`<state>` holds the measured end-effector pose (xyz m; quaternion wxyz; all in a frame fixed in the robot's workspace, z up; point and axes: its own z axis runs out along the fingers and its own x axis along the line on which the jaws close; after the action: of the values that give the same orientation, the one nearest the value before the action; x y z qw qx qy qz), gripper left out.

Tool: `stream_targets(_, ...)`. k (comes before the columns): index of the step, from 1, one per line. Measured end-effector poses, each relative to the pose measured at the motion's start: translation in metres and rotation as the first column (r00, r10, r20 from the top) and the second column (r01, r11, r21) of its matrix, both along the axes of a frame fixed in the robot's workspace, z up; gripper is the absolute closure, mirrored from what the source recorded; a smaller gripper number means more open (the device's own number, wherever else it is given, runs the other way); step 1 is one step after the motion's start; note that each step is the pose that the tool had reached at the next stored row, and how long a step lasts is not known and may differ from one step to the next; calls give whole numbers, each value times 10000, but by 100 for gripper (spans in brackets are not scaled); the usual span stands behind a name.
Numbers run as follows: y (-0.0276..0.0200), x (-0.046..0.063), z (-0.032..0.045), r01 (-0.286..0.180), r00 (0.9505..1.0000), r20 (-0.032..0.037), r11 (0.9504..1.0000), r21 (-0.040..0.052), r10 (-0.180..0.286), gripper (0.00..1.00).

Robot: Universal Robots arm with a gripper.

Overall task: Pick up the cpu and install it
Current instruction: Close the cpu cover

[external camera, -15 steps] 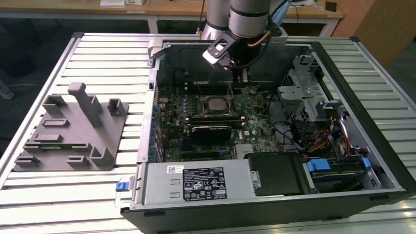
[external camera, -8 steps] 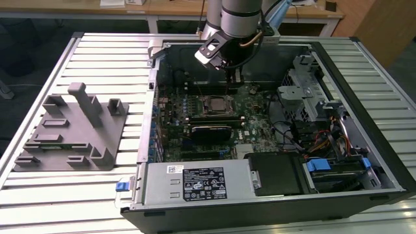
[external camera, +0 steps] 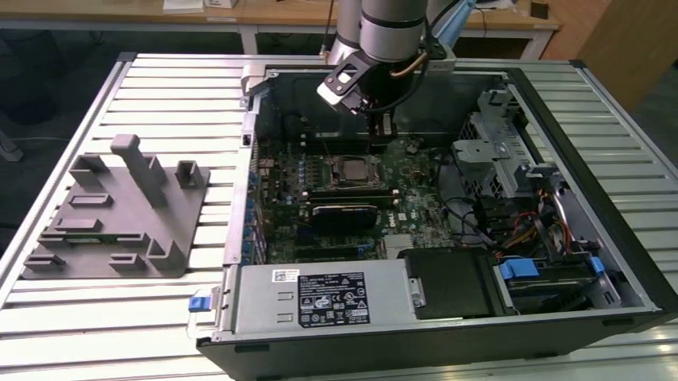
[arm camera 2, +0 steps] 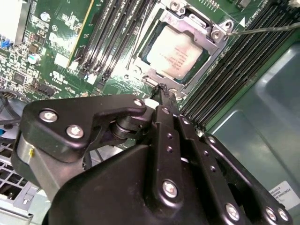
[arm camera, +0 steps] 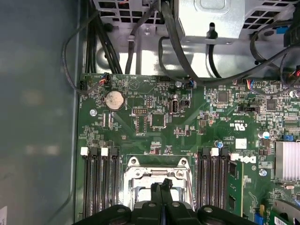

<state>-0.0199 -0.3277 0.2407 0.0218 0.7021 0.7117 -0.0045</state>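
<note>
Motherboard [external camera: 414, 206] lies flat on the floor of an open computer case [external camera: 625, 262] resting on its side on a slatted metal table [external camera: 159, 87]. The cpu [external camera: 353, 171] sits in the board's socket, toward the far middle of the case. In the second wrist view the cpu [arm camera 2: 176, 51] shows its pale silvery top flat and level, ringed on all sides by a metal socket frame [arm camera 2: 211, 35]. The arm [external camera: 392, 32] reaches down into the case from the far side. Its gripper [arm camera 2: 163, 90] is closed, the two black fingers [arm camera 2: 169, 136] pressed together to a narrow tip with nothing visible between them. In the second wrist view that tip is right at the edge of the frame, just beside the cpu. Whether it touches the frame cannot be told. In the first wrist view the gripper [arm camera: 164, 183] points at the socket frame [arm camera: 157, 171], with memory slots [arm camera: 101, 183] running along either side of it. A coin battery [arm camera: 113, 100] sits farther along the board, and black cables [arm camera: 173, 42] loop beyond its edge. On the table at the exterior view's left, well apart from the case, stands a grey fixture [external camera: 117, 214] with upright posts. A grey power supply box [external camera: 317, 298] fills the near side of the case.
</note>
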Motion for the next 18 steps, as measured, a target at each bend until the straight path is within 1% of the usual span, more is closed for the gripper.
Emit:
stream_targets(5, 0, -6, -1, -2, 10000, 0, 10000, 1, 2, 89)
stream_targets(7, 1, -43, -2, -1, 10000, 2, 10000, 3, 1, 89)
stream_targets(11, 0, -163, -3, 1, 10000, 12, 10000, 2, -1, 89)
stream_targets(13, 1, -202, -5, 1, 10000, 15, 10000, 3, -1, 89)
stream_targets(15, -1, -223, -5, 1, 10000, 14, 10000, 2, -1, 89)
stream_targets(18, -2, -225, -5, 0, 10000, 14, 10000, 1, 0, 89)
